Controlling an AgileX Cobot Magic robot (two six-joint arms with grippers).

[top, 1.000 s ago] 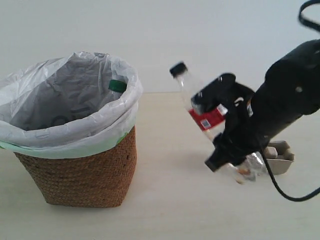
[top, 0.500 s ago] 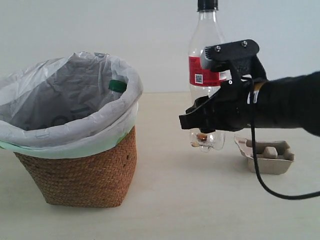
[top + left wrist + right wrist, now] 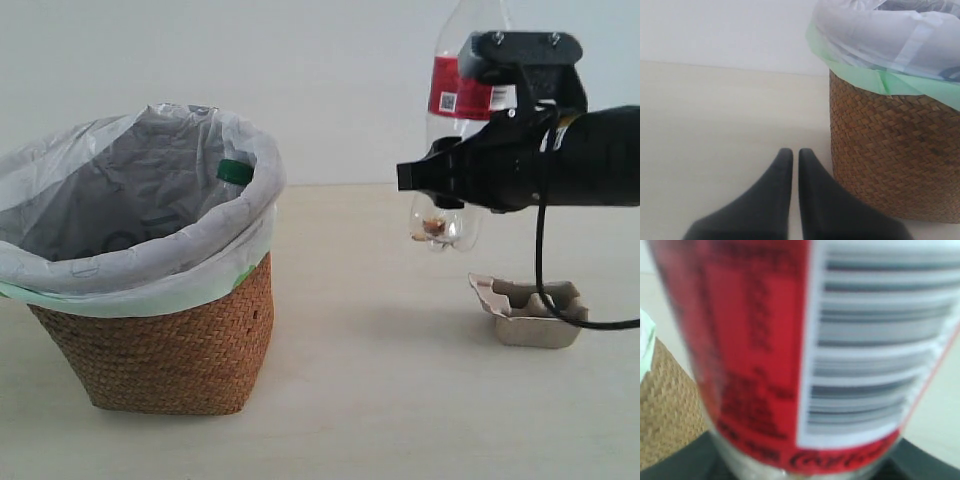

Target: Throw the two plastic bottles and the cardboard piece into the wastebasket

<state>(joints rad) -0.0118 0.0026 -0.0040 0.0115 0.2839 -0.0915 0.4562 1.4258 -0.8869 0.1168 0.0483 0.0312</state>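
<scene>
**Desk:** What do you have nearest?

**Me:** My left gripper [image 3: 794, 153] is low over the table [image 3: 370, 410], just beside the basket [image 3: 890, 150]. Its fingers are pressed together with nothing between them, and it isn't part of this step.

**Desk:** And the basket?

**Me:** It hasn't moved in the last second. The green-capped bottle [image 3: 234, 172] is inside, its cap showing above the white bag [image 3: 130, 270]. I count that one as done.

**Desk:** The cardboard?

**Me:** The cardboard tray [image 3: 530, 312] sits on the table, well apart from the basket, exactly where it was. It is untouched.

**Desk:** So what changed?

**Me:** The long bottle [image 3: 446, 215] did. A second ago it hung tilted and low, close to the tray. Half a second ago I had it upright. Now it is higher again, clear of the table, and its top runs off the upper edge of the exterior view. My right gripper [image 3: 478, 140] is clamped around it below the red label, which fills my right wrist view.

**Desk:** Is it over the basket?

**Me:** No. It is off to the side, roughly above the tray. I judge the lift as done and the carry across as still to come, then the release, then the tray.
</scene>
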